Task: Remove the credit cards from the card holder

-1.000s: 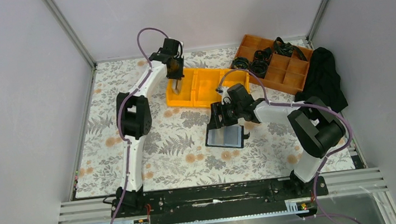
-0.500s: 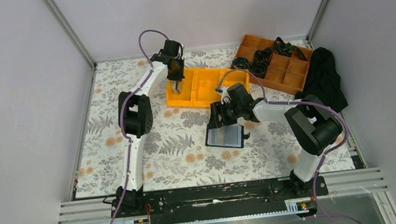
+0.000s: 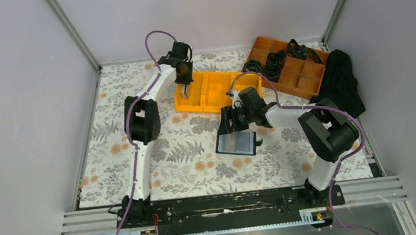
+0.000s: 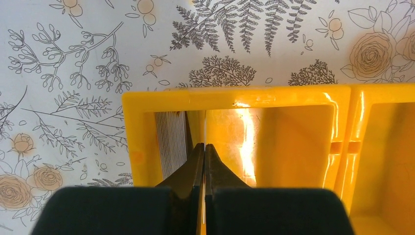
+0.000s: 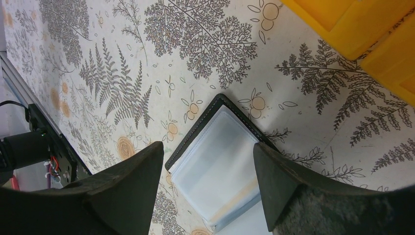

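My left gripper (image 3: 184,81) is down in the leftmost compartment of the yellow bin (image 3: 218,91), at the far side of the flower-printed table (image 3: 111,143). Its fingers (image 4: 193,164) are pressed flat together, and from the left wrist view I see a thin card, edge-on, caught between them. Just to the left of them in that view, inside the same compartment, a pale grey card (image 4: 171,139) shows against the yellow wall. I cannot tell whether it lies flat or leans there. My right gripper (image 3: 238,129) hangs near the middle of the table, above the card holder (image 3: 236,144), with its fingers (image 5: 134,183) spread wide to either side of it. I cannot tell whether either finger touches it. The card holder lies open on the table on the near side of the bin and apart from it, its clear sleeves facing up inside the black stitched cover. Through the top sleeve a thin tan line shows near one edge, but I cannot make out what it is. At the far right of the table stands an orange tray (image 3: 301,74) with black rings in some of its compartments. A black cloth (image 3: 340,81) is bunched just beside it on the right.
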You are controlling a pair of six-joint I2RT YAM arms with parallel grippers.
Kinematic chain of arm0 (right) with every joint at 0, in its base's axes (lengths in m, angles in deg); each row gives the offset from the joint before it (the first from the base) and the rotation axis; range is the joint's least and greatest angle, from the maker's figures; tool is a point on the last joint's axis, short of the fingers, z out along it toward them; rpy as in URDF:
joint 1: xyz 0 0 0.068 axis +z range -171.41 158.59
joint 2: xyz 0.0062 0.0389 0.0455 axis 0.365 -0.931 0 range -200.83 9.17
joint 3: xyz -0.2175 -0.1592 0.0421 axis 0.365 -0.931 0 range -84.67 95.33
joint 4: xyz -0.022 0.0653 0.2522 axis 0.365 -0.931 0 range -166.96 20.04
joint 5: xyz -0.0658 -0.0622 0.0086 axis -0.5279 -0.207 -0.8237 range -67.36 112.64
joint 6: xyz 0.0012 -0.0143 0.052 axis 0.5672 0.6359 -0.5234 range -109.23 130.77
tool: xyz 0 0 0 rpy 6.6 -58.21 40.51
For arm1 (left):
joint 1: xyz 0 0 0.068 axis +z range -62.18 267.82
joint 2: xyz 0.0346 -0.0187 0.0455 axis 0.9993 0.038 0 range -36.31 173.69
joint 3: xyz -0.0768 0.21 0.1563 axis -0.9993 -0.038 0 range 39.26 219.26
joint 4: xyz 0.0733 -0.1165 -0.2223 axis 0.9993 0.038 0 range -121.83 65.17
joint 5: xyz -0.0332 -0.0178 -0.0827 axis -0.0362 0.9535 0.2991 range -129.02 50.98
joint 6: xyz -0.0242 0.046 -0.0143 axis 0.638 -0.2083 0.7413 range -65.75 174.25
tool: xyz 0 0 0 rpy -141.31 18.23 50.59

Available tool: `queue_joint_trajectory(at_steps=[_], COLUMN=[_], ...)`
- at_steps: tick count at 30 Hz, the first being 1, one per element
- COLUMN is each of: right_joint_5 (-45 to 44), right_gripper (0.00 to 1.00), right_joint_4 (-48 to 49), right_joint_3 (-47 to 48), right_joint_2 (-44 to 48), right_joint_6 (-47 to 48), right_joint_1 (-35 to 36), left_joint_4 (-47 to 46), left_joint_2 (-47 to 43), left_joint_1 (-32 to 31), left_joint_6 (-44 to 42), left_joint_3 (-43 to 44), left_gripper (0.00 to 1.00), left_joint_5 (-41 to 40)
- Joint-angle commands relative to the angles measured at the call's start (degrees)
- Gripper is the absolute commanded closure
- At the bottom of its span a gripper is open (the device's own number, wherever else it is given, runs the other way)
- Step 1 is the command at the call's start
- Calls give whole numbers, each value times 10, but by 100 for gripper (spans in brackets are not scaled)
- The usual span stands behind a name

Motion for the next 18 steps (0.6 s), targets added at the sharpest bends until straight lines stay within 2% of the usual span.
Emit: queue_joint_trajectory(at_steps=[1,10,18], right_joint_5=[14,17,22], right_gripper=[25,25,25], right_joint_4=[9,12,17], right_joint_3=[13,11,12], right_joint_2=[-8,-11,-16], right_joint_6=[-1,-4,-8], right_joint_1=[-5,-6,-7], left_joint_4=[-21,-22,-22], left_joint_2=[-6,-6,-4], left_joint_1=[6,6,7], left_joint_6=[-10,-12,-14], left_joint_3=[12,11,11], left_gripper=[100,100,95], left_joint_5=[-21,-25,-31])
